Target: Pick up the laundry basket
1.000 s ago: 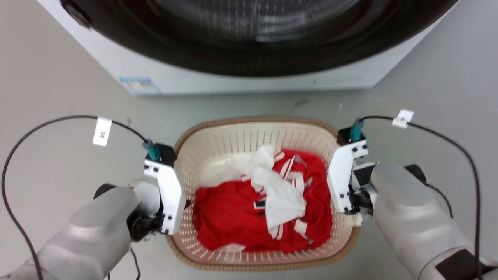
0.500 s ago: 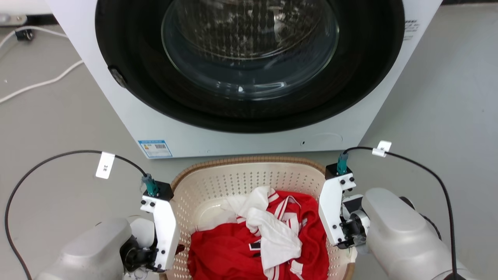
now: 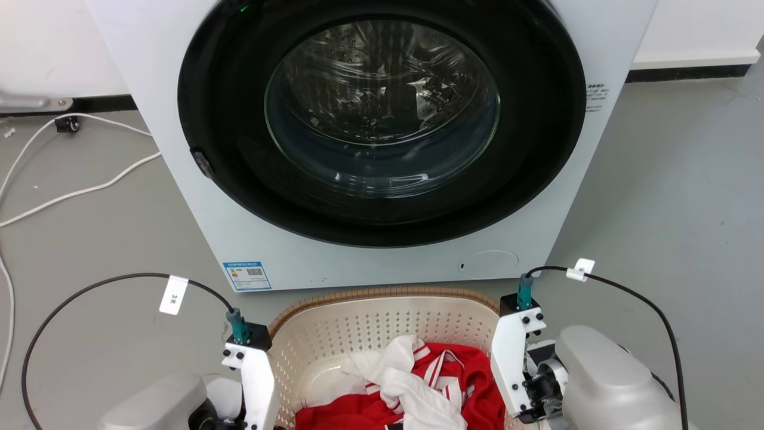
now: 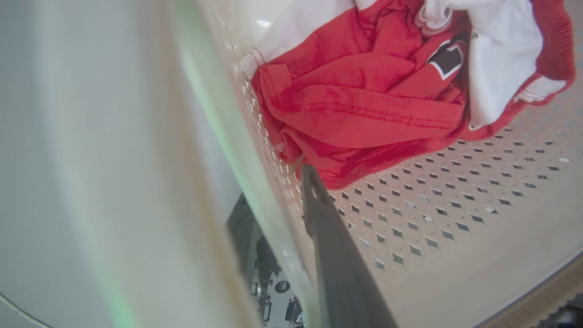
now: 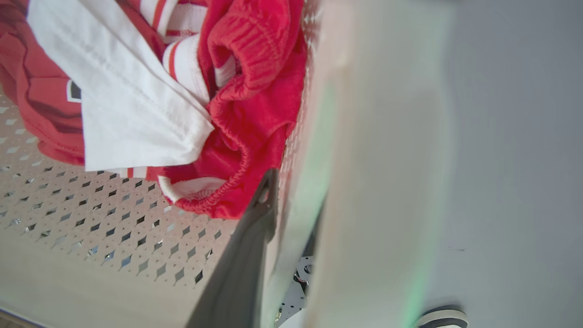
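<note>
Left gripper (image 4: 278, 200): closed narrow across the left side wall of the laundry basket (image 3: 382, 325). One dark finger (image 4: 321, 214) lies inside against the perforations and the other outside, with the wall pinched between them.

Right gripper (image 5: 294, 200): closed likewise on the right side wall. Its inner finger (image 5: 255, 218) lies just beside red cloth.

Laundry basket: cream plastic, diamond-perforated walls, brown woven-look rim (image 3: 382, 293). It sits between the two arms, just in front of the washer (image 3: 382, 266), which stands toward the far edge of the floor (image 3: 656, 209). Its base most likely hangs clear of the floor.

Contents: red garments (image 3: 471, 382) with white trim, and a white piece (image 3: 412, 382) crumpled on top. The far wall inside is bare.

Sundries: white cables (image 3: 77, 191) trailing by the floor's left edge, well apart from the basket.

Handling, as judged:
- Weight: light, being thin plastic with a small soft load.
- Walls: smooth and probably springy, so they are apt to bow inward or slide through a pinch.
- Rim: looks like the stiffest part, so the best hold is high on the two opposite sides, close beneath it.
- Lift: both arms should rise evenly to keep the basket level. A lag on one side would twist the walls and tip the clothes toward the low end.
</note>
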